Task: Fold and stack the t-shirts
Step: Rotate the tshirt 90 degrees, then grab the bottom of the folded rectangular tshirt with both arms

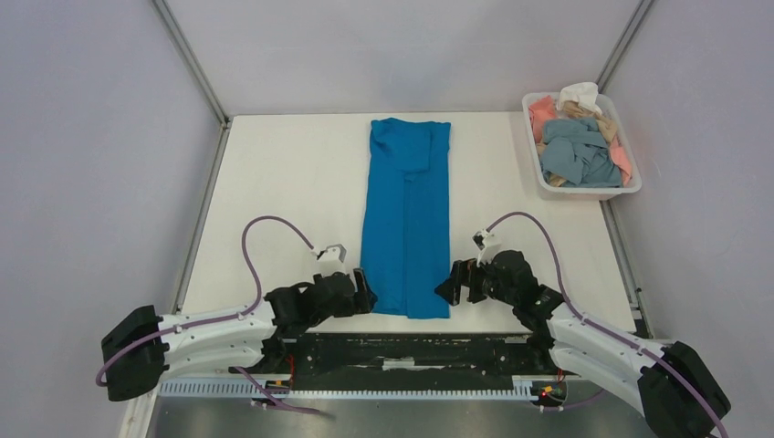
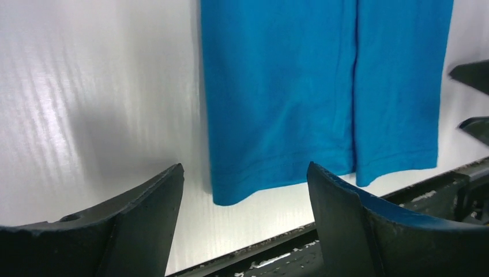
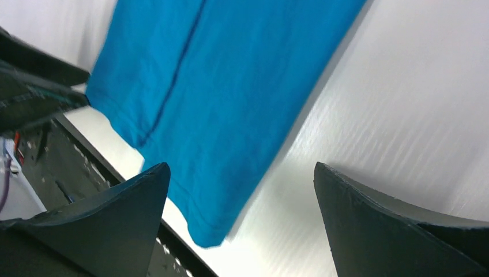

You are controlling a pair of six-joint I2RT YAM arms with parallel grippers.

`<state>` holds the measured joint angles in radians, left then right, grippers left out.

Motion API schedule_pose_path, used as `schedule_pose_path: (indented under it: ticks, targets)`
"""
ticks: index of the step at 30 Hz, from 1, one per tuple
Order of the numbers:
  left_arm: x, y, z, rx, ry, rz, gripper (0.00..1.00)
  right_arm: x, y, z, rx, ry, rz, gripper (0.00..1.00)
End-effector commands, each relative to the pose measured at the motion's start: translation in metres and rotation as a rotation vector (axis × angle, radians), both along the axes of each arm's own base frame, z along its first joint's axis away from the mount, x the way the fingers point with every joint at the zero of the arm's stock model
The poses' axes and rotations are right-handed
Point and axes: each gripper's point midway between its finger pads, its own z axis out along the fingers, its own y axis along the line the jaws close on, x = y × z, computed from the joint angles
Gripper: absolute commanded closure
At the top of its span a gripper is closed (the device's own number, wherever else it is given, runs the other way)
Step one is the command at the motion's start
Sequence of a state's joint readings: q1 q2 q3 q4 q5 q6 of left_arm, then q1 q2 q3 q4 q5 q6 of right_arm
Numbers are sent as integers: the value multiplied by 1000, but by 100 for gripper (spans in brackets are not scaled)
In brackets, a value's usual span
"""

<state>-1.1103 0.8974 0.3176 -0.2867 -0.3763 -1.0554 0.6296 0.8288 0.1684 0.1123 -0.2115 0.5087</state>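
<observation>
A bright blue t-shirt (image 1: 407,217) lies flat in the middle of the table as a long narrow strip with its sides folded in, collar at the far end and hem near the front edge. My left gripper (image 1: 365,290) is open and empty just left of the hem's near left corner (image 2: 228,193). My right gripper (image 1: 446,285) is open and empty just right of the hem's near right corner (image 3: 210,231). The other t-shirts (image 1: 577,146), grey-blue, salmon pink, tan and white, lie crumpled in a tray at the far right.
The white plastic tray (image 1: 591,190) stands at the table's far right. The dark front rail (image 1: 402,351) runs along the near table edge just below the hem. Grey walls enclose the table on the left, the far side and the right.
</observation>
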Motion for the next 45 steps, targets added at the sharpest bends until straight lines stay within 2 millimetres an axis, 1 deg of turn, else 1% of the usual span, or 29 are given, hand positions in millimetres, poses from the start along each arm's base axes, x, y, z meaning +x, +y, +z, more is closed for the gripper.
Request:
schedule_pose_path:
  ticks: [1,3,6,8,11,17,18,20,21,22,24,27,30,33,34,36,37,38,40,41,43,45]
  targets:
    - [-11,-5,-19,-39,85,-58,21,-33,-5,-30,-43,123,66,2]
    - [-14,-7,-20,-50,98,-67,31,-43,-6,-38,-51,158,92,2]
    - [-17,-8,-22,-53,114,-86,46,-54,-2,-40,-35,188,129,2]
    - [-20,-6,-24,-42,128,-84,53,-60,2,-38,-24,202,158,2]
    - [-22,3,-33,-4,153,-54,58,-69,3,-41,-39,230,180,2]
    - [-22,16,-40,59,169,-20,76,-88,-7,-52,-97,317,186,5]
    - [-23,16,-40,63,172,-20,80,-92,-11,-55,-116,334,182,6]
    - [-24,16,-39,67,180,-18,93,-96,-21,-61,-175,356,165,9]
    - [-24,16,-39,64,180,-18,97,-99,-24,-63,-191,367,162,10]
    - [-24,15,-39,58,184,-22,98,-103,-27,-65,-198,377,161,11]
    - [-25,13,-38,50,186,-30,98,-108,-25,-64,-177,387,173,14]
    - [-27,10,-37,34,190,-42,98,-103,-25,-65,-169,357,149,19]
    - [-27,8,-36,26,192,-49,98,-101,-22,-68,-143,353,130,30]
    - [-25,7,-36,17,178,-47,98,-97,-26,-73,-164,344,103,33]
    - [-24,8,-37,16,174,-42,98,-95,-28,-76,-177,343,87,36]
    - [-25,9,-40,19,180,-38,98,-93,-30,-78,-188,343,71,47]
    - [-26,9,-41,23,187,-39,98,-93,-30,-78,-187,348,72,58]
    - [-28,10,-43,26,197,-41,98,-94,-29,-78,-188,353,75,71]
    - [-31,11,-44,24,209,-40,98,-97,-31,-79,-194,359,87,88]
    - [-33,14,-46,27,215,-32,98,-100,-32,-80,-197,365,91,99]
    - [-38,16,-49,24,227,-47,98,-106,-31,-82,-190,372,125,100]
    - [-48,16,-52,12,257,-76,98,-112,-32,-85,-178,380,133,100]
